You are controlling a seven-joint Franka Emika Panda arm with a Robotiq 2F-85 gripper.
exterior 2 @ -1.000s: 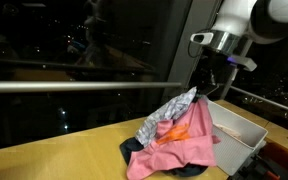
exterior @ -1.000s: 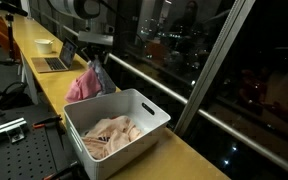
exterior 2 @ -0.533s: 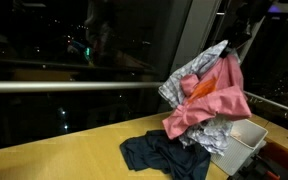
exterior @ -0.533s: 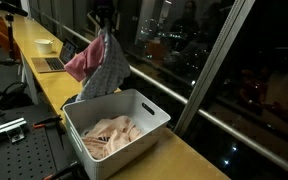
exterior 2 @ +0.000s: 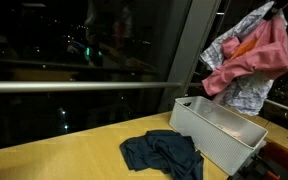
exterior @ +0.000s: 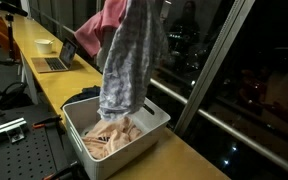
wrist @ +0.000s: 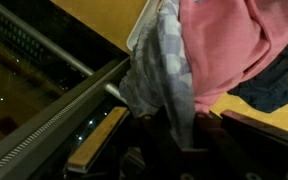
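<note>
Gripper (wrist: 184,135) fingers come in dark from the bottom edge of the wrist view, pressed together on a bundle of clothes (wrist: 199,60) that fills the middle and upper right of that frame. The bundle is a grey checked cloth (exterior: 132,65) and a pink garment (exterior: 102,25), with an orange patch showing between them in an exterior view (exterior 2: 242,47). It hangs from the top edge of the frame in both exterior views, with the grip point itself barely in view. The checked cloth's lower end dangles over the white bin (exterior: 149,103), just above the beige clothes (exterior: 112,135) lying inside. A dark blue garment (exterior 2: 162,155) lies crumpled on the wooden table (exterior 2: 64,155) just beside the bin. A laptop (exterior: 56,60) and a bowl (exterior: 45,45) sit further back, upper left.
</note>
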